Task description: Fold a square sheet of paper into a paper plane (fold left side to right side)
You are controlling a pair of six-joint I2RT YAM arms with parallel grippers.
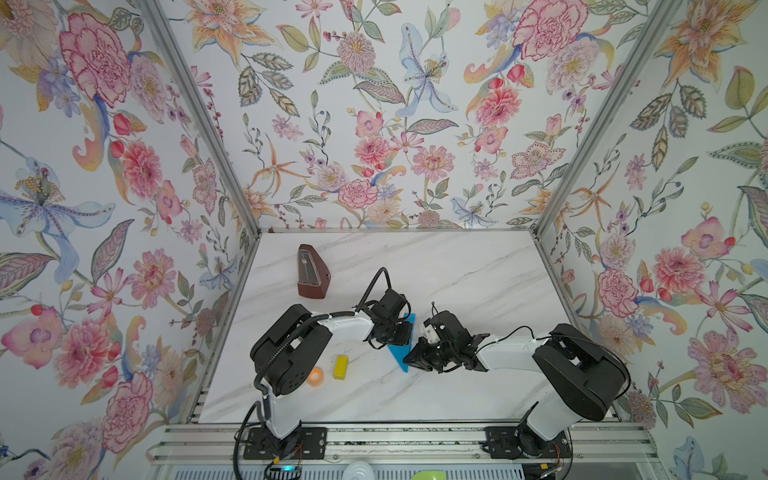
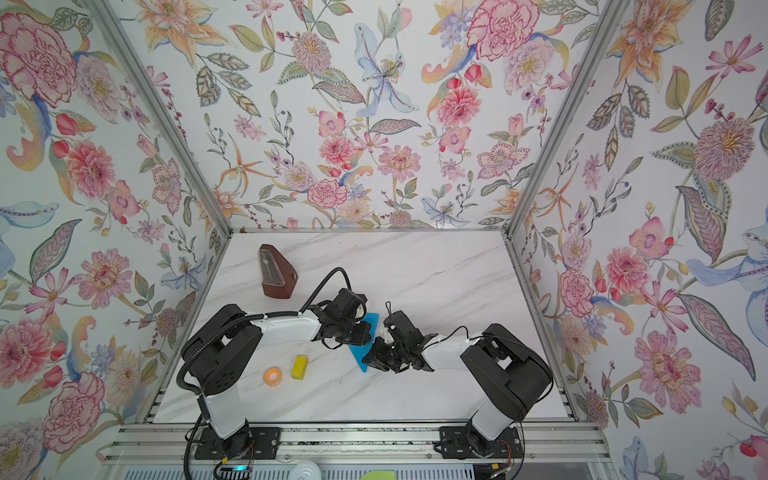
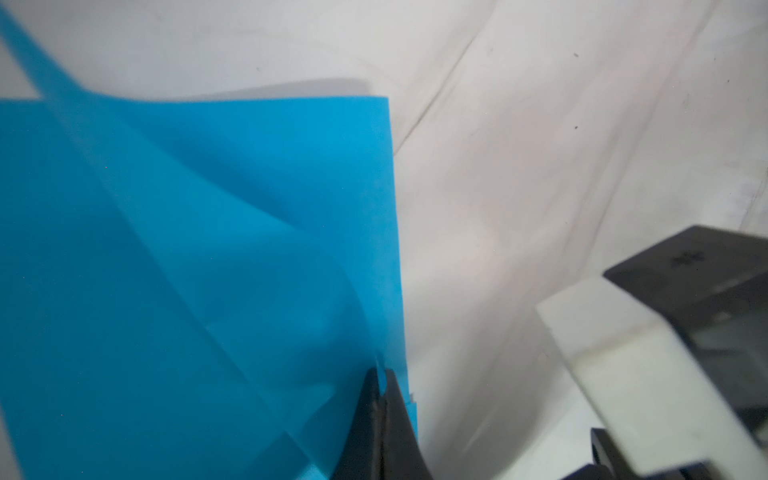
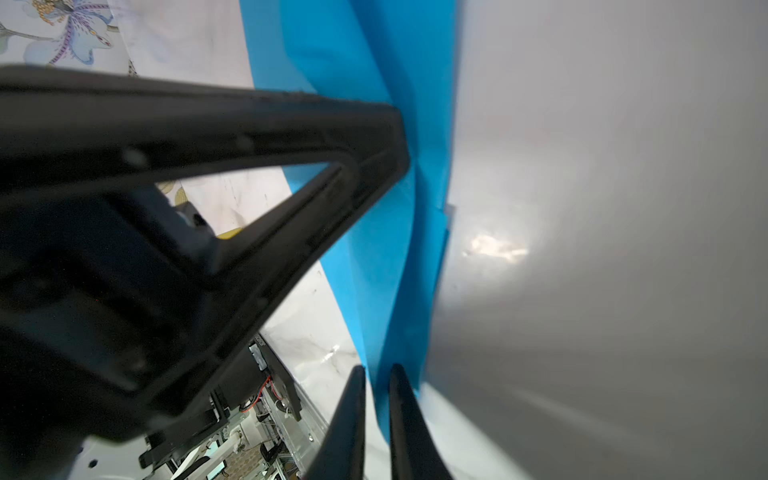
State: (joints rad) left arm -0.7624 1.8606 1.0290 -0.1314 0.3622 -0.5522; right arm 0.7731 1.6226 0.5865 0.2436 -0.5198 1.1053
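Paper: the bright blue thin paper (image 1: pixel 398 358), folded into a long pointed shape, is at mid-table between the two grippers. Its narrow tip points toward the near edge and its wider end (image 2: pixel 371 322) toward the back wall. The grippers hide much of it in both top views.
Paper layers: in the left wrist view the paper (image 3: pixel 187 249) has an upper layer bowed up in a curve over the one below.
Left gripper: the left gripper (image 3: pixel 380 386) has its jaws pressed together, pinching the curved edge of the paper's upper layer.
Right gripper: the right gripper (image 4: pixel 377 372) is narrow, with a slim gap between its fingers. The paper's tapering end (image 4: pixel 415 104) runs into that gap, but I cannot tell whether the pads press on it.
Surface: white marble-patterned tabletop (image 1: pixel 457 270).
Left of the paper: a small yellow rectangular block (image 1: pixel 340 367), with an orange tape ring (image 1: pixel 316 376) just beside it.
Back left: a brown pyramid-shaped metronome (image 1: pixel 311 272), well apart from the paper.
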